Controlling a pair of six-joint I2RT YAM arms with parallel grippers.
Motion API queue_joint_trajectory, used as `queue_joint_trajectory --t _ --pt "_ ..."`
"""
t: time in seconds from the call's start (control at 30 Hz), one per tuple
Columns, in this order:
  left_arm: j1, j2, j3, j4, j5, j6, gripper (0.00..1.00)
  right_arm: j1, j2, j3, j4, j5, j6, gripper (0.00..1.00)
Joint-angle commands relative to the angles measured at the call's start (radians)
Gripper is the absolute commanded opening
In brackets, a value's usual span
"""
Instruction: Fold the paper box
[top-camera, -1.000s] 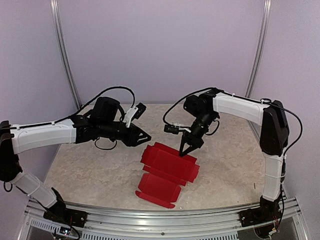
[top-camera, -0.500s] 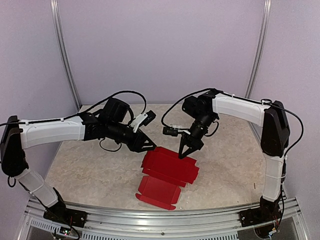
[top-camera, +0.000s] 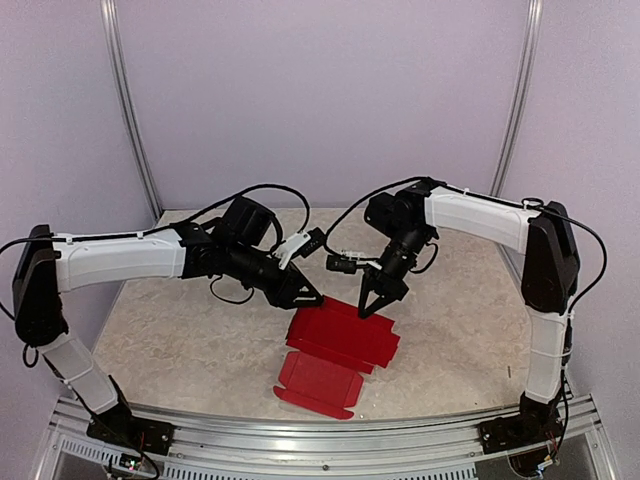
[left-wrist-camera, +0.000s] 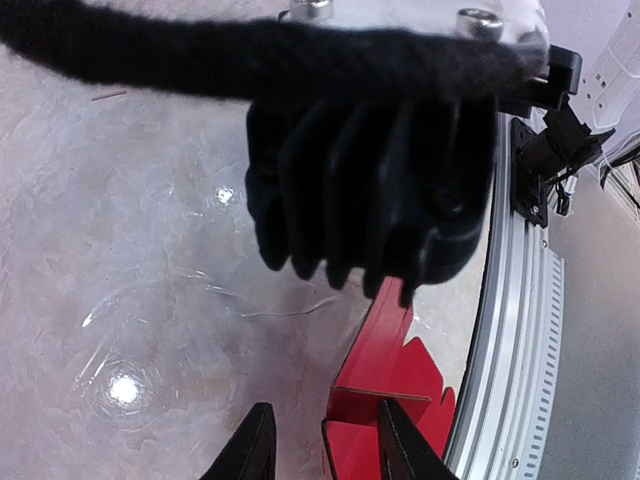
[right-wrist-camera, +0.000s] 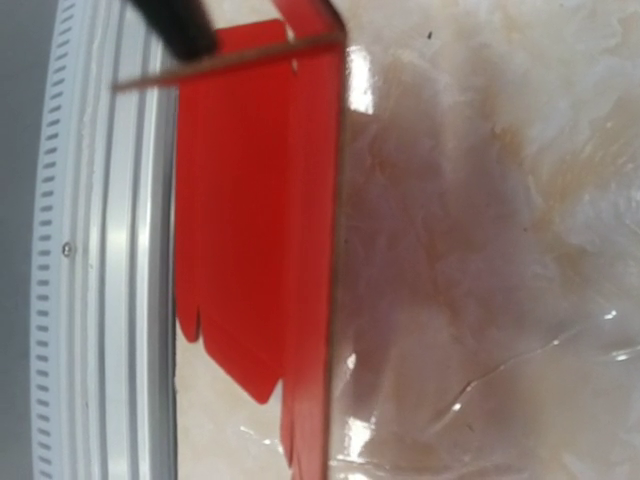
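Observation:
The red paper box (top-camera: 340, 345) lies partly folded on the table's middle front, its far wall raised. My right gripper (top-camera: 366, 310) is shut on the top edge of that raised wall; in the right wrist view the red card (right-wrist-camera: 250, 220) runs down to the bottom edge and my own fingers are hidden. My left gripper (top-camera: 315, 298) is open at the box's far left corner. In the left wrist view its gripper (left-wrist-camera: 325, 455) straddles the corner of the box (left-wrist-camera: 385, 360), with the right wrist's camera housing hiding the right gripper's tip (left-wrist-camera: 405, 290). One of the left fingers (right-wrist-camera: 175, 25) shows in the right wrist view.
An aluminium rail (top-camera: 330, 440) runs along the table's near edge, close to the box's front flap; it also shows in the left wrist view (left-wrist-camera: 510, 330) and the right wrist view (right-wrist-camera: 100, 250). Purple walls enclose the marbled table top (top-camera: 180, 340). Cables loop above both wrists.
My left arm has reached right and forward until its open gripper meets the box's far left corner. The right gripper has stayed on the raised wall. The box has shifted slightly.

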Motion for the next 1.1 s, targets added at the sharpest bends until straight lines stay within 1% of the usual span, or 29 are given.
queue_joint_trajectory --t 0.0,0.23,0.4,0.63,0.7,0.73,0.8,0.93,1.07 --pt "-0.015 0.039 0.025 -0.041 0.012 0.035 0.33 0.005 -0.031 -0.005 -0.016 -0.064 -0.043 0.0" --pt "-0.019 0.058 0.041 -0.028 0.023 0.064 0.32 0.006 -0.046 0.002 -0.063 -0.119 -0.111 0.0" --pt "-0.026 0.044 0.019 0.014 0.082 0.101 0.32 0.005 -0.054 0.004 -0.09 -0.153 -0.159 0.0" --pt "-0.029 0.041 0.017 0.027 0.153 0.124 0.25 0.006 -0.065 0.018 -0.119 -0.173 -0.199 0.0" --pt "-0.029 0.038 0.014 0.028 0.167 0.126 0.27 0.005 -0.068 0.016 -0.117 -0.173 -0.201 0.0" --pt "-0.029 0.037 0.013 0.026 0.17 0.126 0.3 0.005 -0.071 0.016 -0.116 -0.173 -0.203 0.0" --pt "-0.029 0.036 0.012 0.02 0.175 0.128 0.3 0.005 -0.075 0.015 -0.114 -0.173 -0.204 0.0" --pt "-0.029 0.036 0.003 0.015 0.192 0.126 0.24 0.005 -0.088 0.012 -0.104 -0.174 -0.205 0.0" --pt "-0.029 0.031 -0.018 0.035 0.22 0.113 0.13 0.005 -0.094 0.013 -0.101 -0.175 -0.204 0.0"
